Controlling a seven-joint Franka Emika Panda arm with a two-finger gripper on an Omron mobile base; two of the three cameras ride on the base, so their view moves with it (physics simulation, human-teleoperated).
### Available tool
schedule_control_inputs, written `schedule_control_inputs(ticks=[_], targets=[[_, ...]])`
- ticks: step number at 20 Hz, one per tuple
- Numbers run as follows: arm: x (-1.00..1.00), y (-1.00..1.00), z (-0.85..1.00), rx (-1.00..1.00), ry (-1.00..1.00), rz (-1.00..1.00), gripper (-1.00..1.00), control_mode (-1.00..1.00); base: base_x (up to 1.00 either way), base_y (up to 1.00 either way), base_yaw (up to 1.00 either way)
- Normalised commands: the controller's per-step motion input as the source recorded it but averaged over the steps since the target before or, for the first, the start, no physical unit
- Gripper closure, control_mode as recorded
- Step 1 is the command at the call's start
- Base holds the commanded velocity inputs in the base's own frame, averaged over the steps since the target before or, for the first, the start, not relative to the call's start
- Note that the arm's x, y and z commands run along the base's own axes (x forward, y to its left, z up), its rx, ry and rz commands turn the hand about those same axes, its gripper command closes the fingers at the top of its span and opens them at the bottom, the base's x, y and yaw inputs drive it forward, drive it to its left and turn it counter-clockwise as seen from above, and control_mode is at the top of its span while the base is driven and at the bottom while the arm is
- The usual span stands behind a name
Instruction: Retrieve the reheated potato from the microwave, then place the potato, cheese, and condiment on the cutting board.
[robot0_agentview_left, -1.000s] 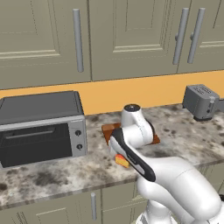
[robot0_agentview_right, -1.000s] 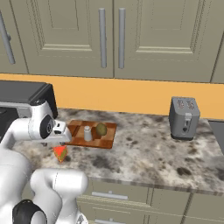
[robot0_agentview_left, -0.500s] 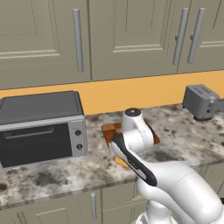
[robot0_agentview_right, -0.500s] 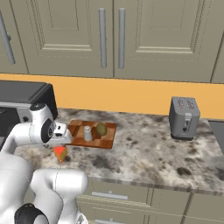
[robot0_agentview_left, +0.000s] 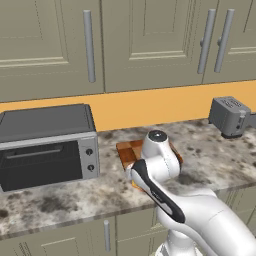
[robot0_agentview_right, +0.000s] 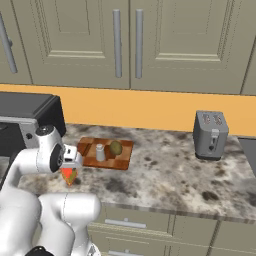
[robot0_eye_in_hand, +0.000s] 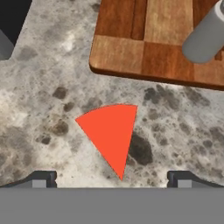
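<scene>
Speckled stone counter under beige cupboards, with a toaster oven at the left end and a toaster at the right. Cutting board: wooden checker pattern, lying flat near the middle, carrying the potato and a grey condiment shaker, upright and just beside each other. Cheese: red-topped wedge, resting on the bare counter just off the board's near edge, at about 7 o'clock from the board in the right base view; not yet on the board. Gripper: poised directly over the wedge, jaws spread wide and empty, one fingertip to each side of the wedge's point at 6 o'clock in the hand view. Step in hand, by judgement: picking up the cheese, the last item outstanding. Next move calls for a straight descent, closing across the wedge's slanted sides, then a short lift toward 12 o'clock onto free board space beside the shaker.
</scene>
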Motion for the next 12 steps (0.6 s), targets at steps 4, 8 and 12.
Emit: schedule_control_inputs(ticks=[4, 8, 12], targets=[[0.00, 0.00, -0.19, 0.08, 0.00, 0.00, -1.00, -1.00, 0.00, 0.00, 0.00], [0.08, 0.00, -0.22, 0.03, 0.00, 0.00, -1.00, -1.00, 0.00, 0.00, 0.00], [0.01, 0.00, -0.14, 0.00, 0.00, 0.00, -1.00, -1.00, 0.00, 0.00, 0.00]])
